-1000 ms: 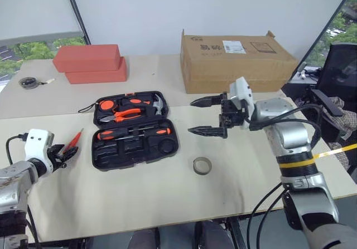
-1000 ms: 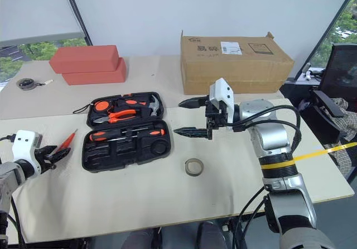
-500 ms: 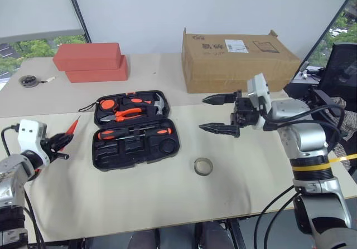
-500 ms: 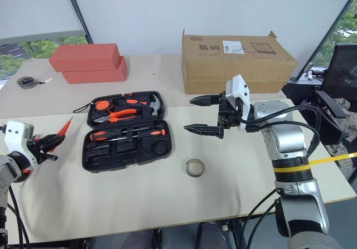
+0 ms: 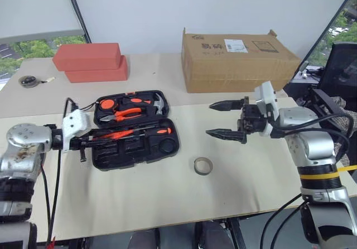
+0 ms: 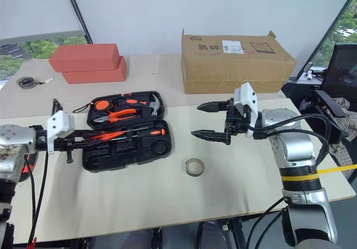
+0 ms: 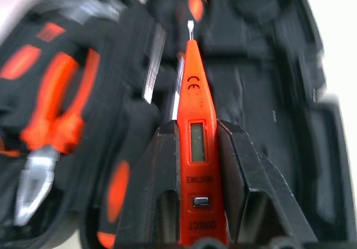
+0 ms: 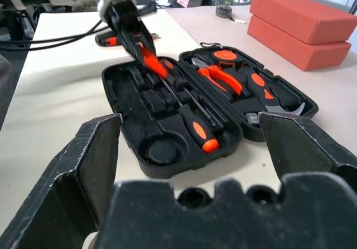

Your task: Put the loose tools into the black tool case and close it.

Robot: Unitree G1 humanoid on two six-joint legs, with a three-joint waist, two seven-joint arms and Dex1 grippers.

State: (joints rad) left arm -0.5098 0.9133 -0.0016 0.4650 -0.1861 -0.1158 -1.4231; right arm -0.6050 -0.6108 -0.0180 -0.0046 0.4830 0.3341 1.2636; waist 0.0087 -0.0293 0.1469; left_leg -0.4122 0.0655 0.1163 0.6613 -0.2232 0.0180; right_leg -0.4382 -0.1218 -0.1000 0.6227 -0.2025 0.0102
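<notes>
Left fingers [image 7: 167, 188] clamp the orange tester [image 7: 195, 121] over the open case [image 5: 162, 149]; next, seat it in a recess beyond them; right fingers [image 5: 223, 132] wide.

Left arm reaches rightward; its tool [image 5: 99, 138] is clamped on the orange tester screwdriver [image 7: 196, 143], pointing slightly downward. Right arm is raised; its tool [image 5: 222, 119] is level, pointing left, fingers spread wide, empty.
</notes>
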